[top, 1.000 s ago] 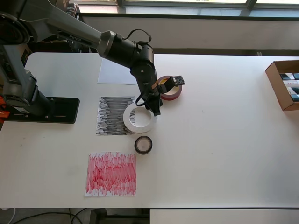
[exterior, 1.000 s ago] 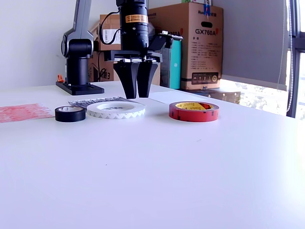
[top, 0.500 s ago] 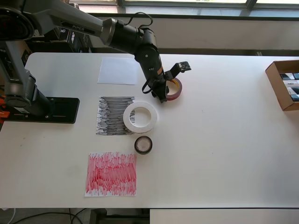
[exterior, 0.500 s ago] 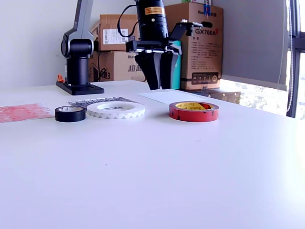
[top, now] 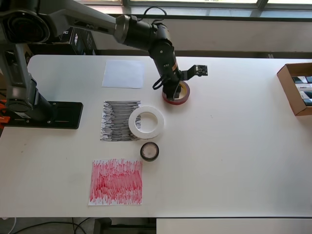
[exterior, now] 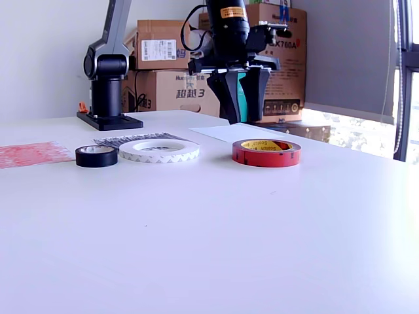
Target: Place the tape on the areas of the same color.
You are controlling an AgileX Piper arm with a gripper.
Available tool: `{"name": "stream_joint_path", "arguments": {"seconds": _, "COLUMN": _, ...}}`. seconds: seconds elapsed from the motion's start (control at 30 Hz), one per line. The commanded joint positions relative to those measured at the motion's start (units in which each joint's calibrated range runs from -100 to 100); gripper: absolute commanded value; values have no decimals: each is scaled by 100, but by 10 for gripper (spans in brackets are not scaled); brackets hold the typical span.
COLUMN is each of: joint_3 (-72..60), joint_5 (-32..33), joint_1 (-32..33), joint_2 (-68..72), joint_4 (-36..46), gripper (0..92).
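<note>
Here the claw (exterior: 239, 98) hangs open above the red roll (exterior: 266, 152), fingers apart, not touching it. White ring (top: 146, 122) and black roll (top: 149, 151) lie well off toward the sheets. Risk: a finger lands on the rim, not thru the core, and shoves the roll away. Exterior view shows the height gap; overhead shows the red sheet (top: 116, 181) far off, w/ ring between.

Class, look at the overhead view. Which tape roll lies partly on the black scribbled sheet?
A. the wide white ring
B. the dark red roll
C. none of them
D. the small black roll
A: the wide white ring overlaps the right edge of the black scribbled sheet, while the dark red roll and the small black roll lie on bare table.
</note>
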Motion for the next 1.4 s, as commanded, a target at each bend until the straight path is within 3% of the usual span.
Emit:
{"name": "stream_joint_path", "arguments": {"seconds": 0.0, "joint_3": -29, "joint_5": 320, "joint_1": -76, "joint_2": 107, "joint_4": 32, "gripper": 442}}
{"name": "stream_joint_path", "arguments": {"seconds": 0.5, "joint_3": -2, "joint_5": 525, "joint_1": -84, "joint_2": 490, "joint_4": 32, "gripper": 447}}
{"name": "stream_joint_path", "arguments": {"seconds": 0.73, "joint_3": 43, "joint_5": 443, "joint_1": -36, "joint_2": 509, "joint_4": 32, "gripper": 590}}
{"name": "stream_joint_path", "arguments": {"seconds": 1.37, "joint_3": -20, "joint_5": 459, "joint_1": -91, "joint_2": 734, "joint_4": 24, "gripper": 573}}
